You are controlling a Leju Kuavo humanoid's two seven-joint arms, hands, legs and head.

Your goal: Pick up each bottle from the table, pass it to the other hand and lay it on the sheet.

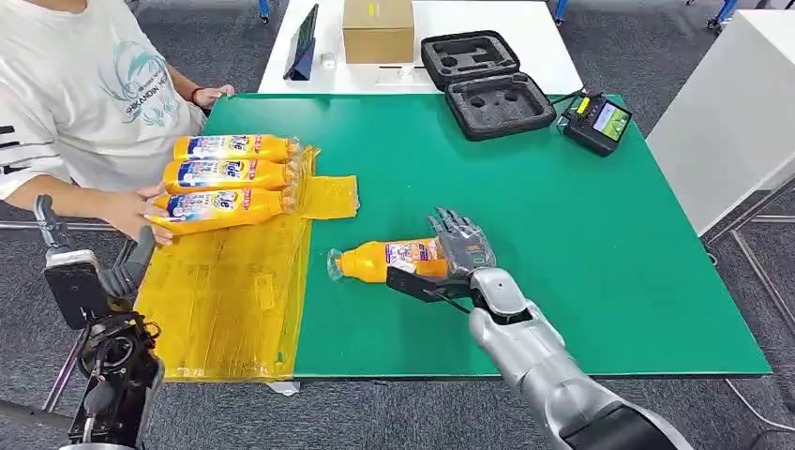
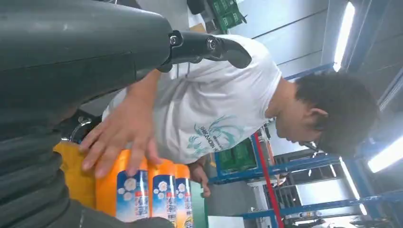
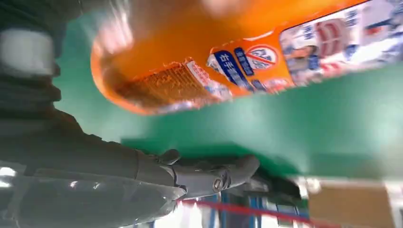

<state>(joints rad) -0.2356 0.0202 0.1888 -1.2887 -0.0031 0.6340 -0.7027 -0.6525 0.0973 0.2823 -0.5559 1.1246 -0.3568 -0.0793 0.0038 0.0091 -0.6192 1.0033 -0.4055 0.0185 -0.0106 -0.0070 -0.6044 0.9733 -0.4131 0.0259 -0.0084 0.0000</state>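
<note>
Right hand [image 1: 459, 251] open at orange plastic bottle [image 1: 389, 260] lying on green surface [image 1: 562, 234] | your left hand's [image 1: 127, 272] state: cannot tell | risk: smooth bottle slipping at handover

You see the green worktop [image 1: 562, 262] carrying a yellow sheet [image 1: 225, 300] with three orange bottles [image 1: 225, 175], a fourth bottle [image 1: 389, 260] mid-surface, an open black case [image 1: 487, 84] and a handheld device [image 1: 597, 123].

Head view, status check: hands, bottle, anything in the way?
Right hand open at bottle on green mat. Left hand open, raised beside table. Person's hand on sheet, steadying three laid bottles.
</note>
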